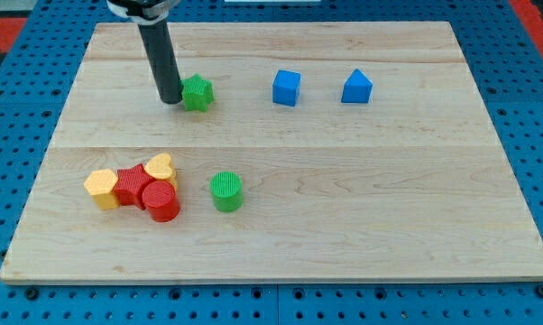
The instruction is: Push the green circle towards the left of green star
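Observation:
The green circle stands on the wooden board below the middle, toward the view's left. The green star lies near the view's top left. My tip is the lower end of a dark rod coming down from the view's top; it sits right against the green star's left side, far above and left of the green circle.
A blue cube and a blue triangular block lie at the view's top, right of the star. At the lower left, a yellow hexagon, red star, yellow heart and red cylinder cluster together.

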